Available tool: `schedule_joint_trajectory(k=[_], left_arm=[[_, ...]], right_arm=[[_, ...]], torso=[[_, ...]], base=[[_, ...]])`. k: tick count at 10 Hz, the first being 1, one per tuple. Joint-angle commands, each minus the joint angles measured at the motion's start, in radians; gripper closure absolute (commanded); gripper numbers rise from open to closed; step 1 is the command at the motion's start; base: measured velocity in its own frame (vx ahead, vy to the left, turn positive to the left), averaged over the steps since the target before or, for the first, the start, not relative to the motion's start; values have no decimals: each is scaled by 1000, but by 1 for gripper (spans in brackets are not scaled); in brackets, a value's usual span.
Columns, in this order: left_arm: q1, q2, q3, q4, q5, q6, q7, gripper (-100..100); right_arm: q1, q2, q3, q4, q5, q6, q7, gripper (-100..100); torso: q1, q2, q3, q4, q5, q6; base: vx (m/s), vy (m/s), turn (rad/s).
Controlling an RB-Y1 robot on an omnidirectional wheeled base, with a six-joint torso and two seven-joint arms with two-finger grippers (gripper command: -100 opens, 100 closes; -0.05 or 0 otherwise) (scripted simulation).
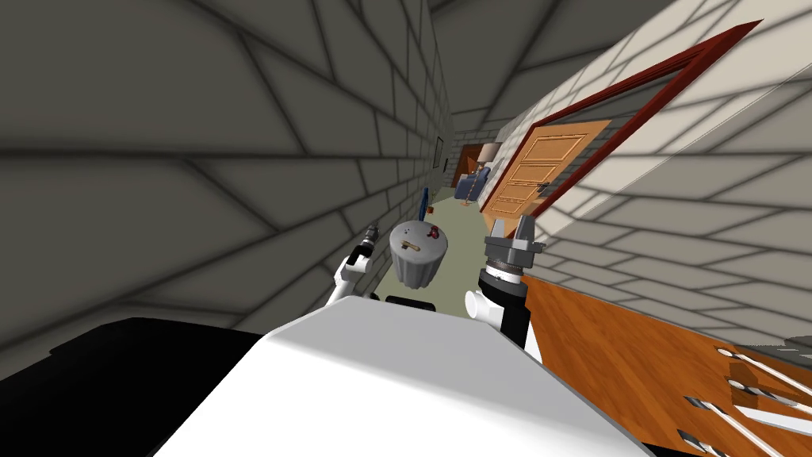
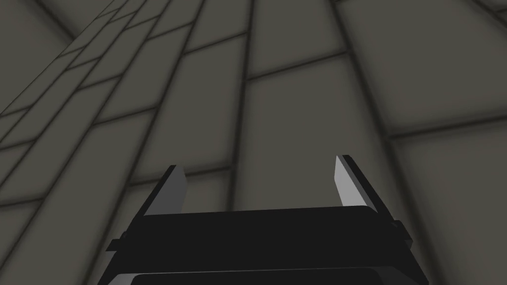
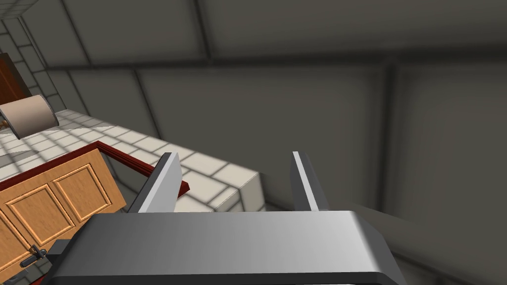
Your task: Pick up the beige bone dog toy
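My left hand [image 1: 369,236] and right hand [image 1: 514,228] both stand open, holding nothing. The beige bone toy [image 1: 410,246] lies on the round grey bench [image 1: 415,275] ahead, between my hands, nearer the left.

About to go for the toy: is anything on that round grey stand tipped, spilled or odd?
Nothing stands out. The beige bone toy lies on the round grey stand beside a small red object, nothing spilled. Left hand and right hand are open and empty.
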Motion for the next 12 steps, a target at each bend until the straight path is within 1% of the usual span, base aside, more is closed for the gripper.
schedule_joint_trajectory(k=[1, 2, 3, 4, 5, 6, 7, 8, 9, 10, 11, 12], left_arm=[[-15, -5, 2, 42, -4, 32, -1, -100], [-48, -7, 12, 72, -10, 73, 2, -100], [-48, -7, 12, 90, -10, 79, 2, -100], [-82, -9, 22, 116, -17, 124, 5, -100], [-82, -9, 22, 139, -17, 126, 5, -100], [-116, -11, 33, 171, -25, 171, 9, -100], [-116, -11, 33, 189, -25, 173, 9, -100], [-149, -13, 45, 238, -34, 212, 15, -100], [-149, -13, 45, 239, -34, 221, 15, -100], [-183, -16, 57, 280, -45, 263, 20, -100], [-183, -16, 57, 290, -45, 268, 20, -100], [-216, -19, 69, 331, -56, 308, 27, -100]], right_arm=[[0, 0, 0, 0, 0, 0, 0, 0], [0, 0, 0, 0, 0, 0, 0, 0], [0, 0, 0, 0, 0, 0, 0, 0], [0, 0, 0, 0, 0, 0, 0, 0], [0, 0, 0, 0, 0, 0, 0, 0], [0, 0, 0, 0, 0, 0, 0, 0], [0, 0, 0, 0, 0, 0, 0, 0], [0, 0, 0, 0, 0, 0, 0, 0], [0, 0, 0, 0, 0, 0, 0, 0], [0, 0, 0, 0, 0, 0, 0, 0], [0, 0, 0, 0, 0, 0, 0, 0], [0, 0, 0, 0, 0, 0, 0, 0]], torso=[[0, 0, 0, 0, 0, 0], [0, 0, 0, 0, 0, 0], [0, 0, 0, 0, 0, 0], [0, 0, 0, 0, 0, 0], [0, -1, 0, 0, 0, 0], [0, -1, 0, 0, 0, 0], [0, -1, -1, 0, 0, 0], [0, -1, -1, 0, 0, 0], [-1, -1, -1, 0, 0, 0], [0, -1, 0, 0, 0, -1], [-1, -1, -1, 0, 0, 0], [0, -1, -1, 0, 0, -1]], base=[[-3, -13, -36], [0, -22, -56], [1, -16, -36], [6, -19, -72], [8, -14, -34], [14, -21, -60], [10, -21, -47], [13, -28, -86], [14, -21, -39], [21, -27, -88], [17, -22, -43], [18, -27, -70]])
